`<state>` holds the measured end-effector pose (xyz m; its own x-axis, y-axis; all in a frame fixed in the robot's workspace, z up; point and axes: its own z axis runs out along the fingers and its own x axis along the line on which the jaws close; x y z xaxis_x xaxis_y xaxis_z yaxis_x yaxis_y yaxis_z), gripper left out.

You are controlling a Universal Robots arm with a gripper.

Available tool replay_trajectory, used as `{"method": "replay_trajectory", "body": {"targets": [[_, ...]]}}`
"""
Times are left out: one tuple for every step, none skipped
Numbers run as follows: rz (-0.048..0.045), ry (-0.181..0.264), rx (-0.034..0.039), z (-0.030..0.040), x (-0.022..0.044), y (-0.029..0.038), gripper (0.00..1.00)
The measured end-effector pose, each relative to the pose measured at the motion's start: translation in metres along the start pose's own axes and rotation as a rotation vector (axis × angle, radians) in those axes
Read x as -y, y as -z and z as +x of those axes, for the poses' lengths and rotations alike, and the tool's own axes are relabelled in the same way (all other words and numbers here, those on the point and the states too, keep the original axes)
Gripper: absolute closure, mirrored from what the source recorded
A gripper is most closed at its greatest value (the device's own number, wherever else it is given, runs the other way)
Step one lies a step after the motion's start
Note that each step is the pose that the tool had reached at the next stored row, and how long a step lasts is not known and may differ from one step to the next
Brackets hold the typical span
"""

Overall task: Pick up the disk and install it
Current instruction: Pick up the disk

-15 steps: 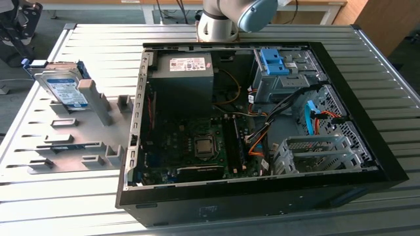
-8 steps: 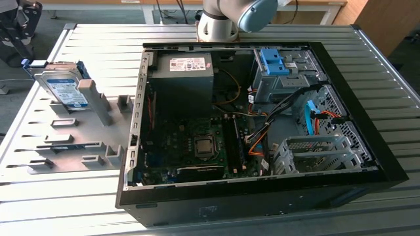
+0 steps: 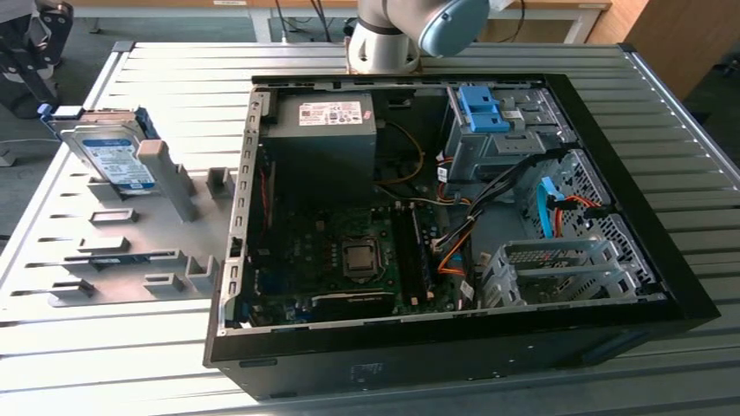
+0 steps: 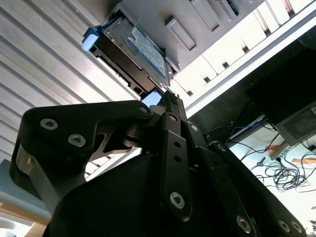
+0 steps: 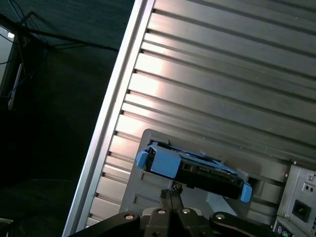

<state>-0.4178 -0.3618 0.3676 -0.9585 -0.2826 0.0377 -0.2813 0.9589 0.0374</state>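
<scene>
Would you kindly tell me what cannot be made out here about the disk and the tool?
- Exterior view: the arm is cut off by the top edge.
- Exterior view: the disk has its lower edge hidden inside the grey holder.
- Second wrist view: the shut tool covers the disk's near corner; the gap between them cannot be judged.

One disk [image 3: 113, 159], one computer case [image 3: 463, 360], seemingly one rack [image 3: 173, 238]

Disk [image 3: 110, 160] top clear — rack post [image 3: 168, 186] beside, case wall [image 3: 243, 217] near.
</scene>
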Motion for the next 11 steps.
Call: {"method": "replay_trajectory", "body": {"targets": [[0.0003,0.007,-0.0002,0.0,0.0,0.0,0.89],[0.0005,0.014,-0.0003,0.0,0.0,-0.0001,0.89],[0.0007,0.018,-0.0005,0.0,0.0,-0.0001,0.89],[0.0007,0.018,-0.0004,0.0,0.0,-0.0001,0.89],[0.0007,0.018,-0.0005,0.0,0.0,-0.0001,0.89],[0.0007,0.019,-0.0005,0.0,0.0,-0.0001,0.89],[0.0007,0.019,-0.0005,0.0,0.0,-0.0001,0.89],[0.0007,0.019,-0.0005,0.0,0.0,-0.0001,0.89],[0.0007,0.019,-0.0005,0.0,0.0,-0.0001,0.89],[0.0007,0.019,-0.0005,0.0,0.0,-0.0001,0.89],[0.0008,0.02,-0.0005,0.0,0.0,-0.0001,0.89]]}}
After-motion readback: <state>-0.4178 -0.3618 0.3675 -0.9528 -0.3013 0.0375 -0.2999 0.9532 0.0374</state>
